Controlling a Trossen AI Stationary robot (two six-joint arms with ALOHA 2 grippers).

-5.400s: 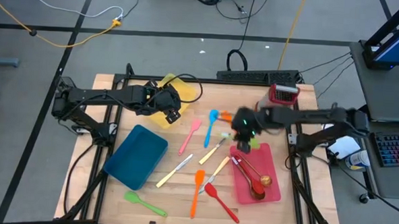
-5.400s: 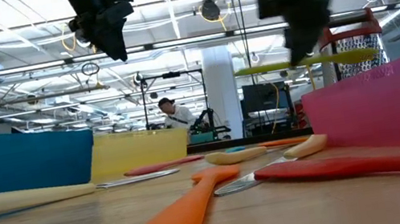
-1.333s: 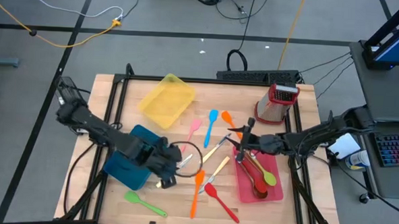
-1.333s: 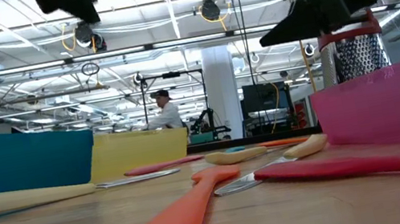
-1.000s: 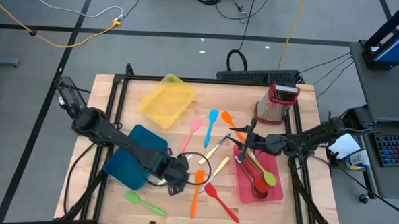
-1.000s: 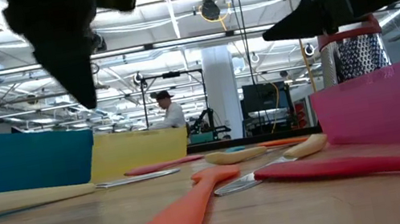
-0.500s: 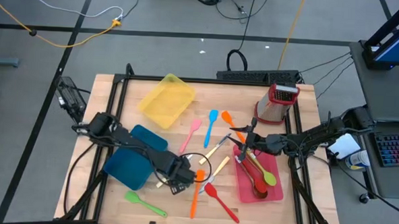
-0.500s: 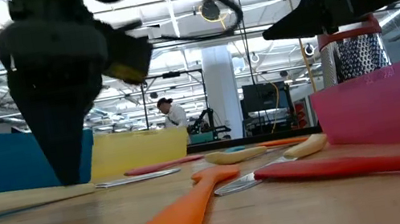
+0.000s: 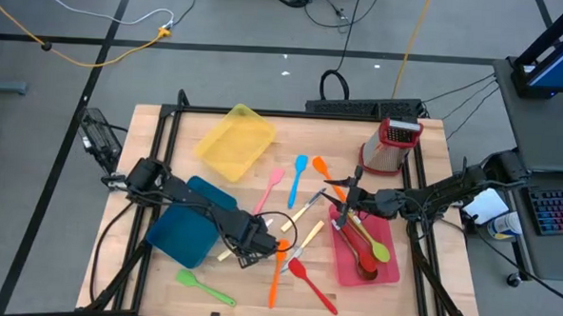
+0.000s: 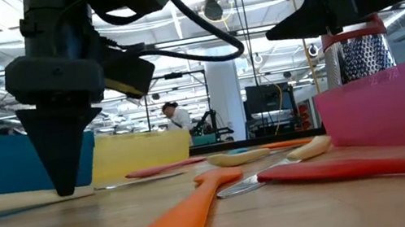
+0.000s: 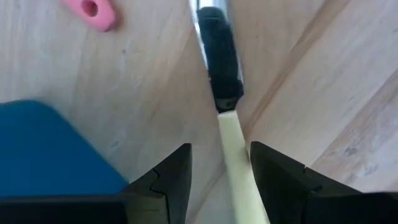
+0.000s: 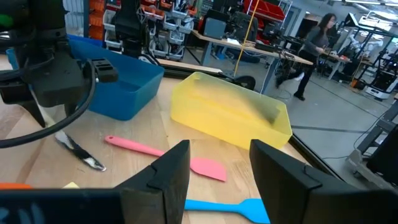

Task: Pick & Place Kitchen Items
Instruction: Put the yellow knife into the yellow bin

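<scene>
A cream-handled knife point(image 9: 228, 255) lies flat on the wood just right of the blue tray point(image 9: 188, 232). My left gripper point(image 9: 247, 244) points straight down over it, tips close to the table point(image 10: 66, 184). In the left wrist view the cream handle point(image 11: 235, 163) runs between my open fingers with a gap on each side, and the metal blade point(image 11: 217, 59) lies beyond them. My right gripper point(image 9: 341, 193) hangs level and open above the far left corner of the red tray point(image 9: 389, 272), with nothing in it point(image 12: 219, 177).
Pink point(image 9: 269, 190), blue point(image 9: 300, 172), orange point(image 9: 277, 268), red point(image 9: 311, 284) and green point(image 9: 205, 287) utensils lie loose mid-table. Spoons and a green spoon point(image 9: 377, 246) lie in the red tray. A yellow tray point(image 9: 235, 141) and a metal grater point(image 9: 392, 144) stand at the far side.
My left gripper has come down from above the yellow tray to just over the table, tipping until it points straight down. It now straddles the knife's cream handle, with its fingers still apart. The knife has not moved.
</scene>
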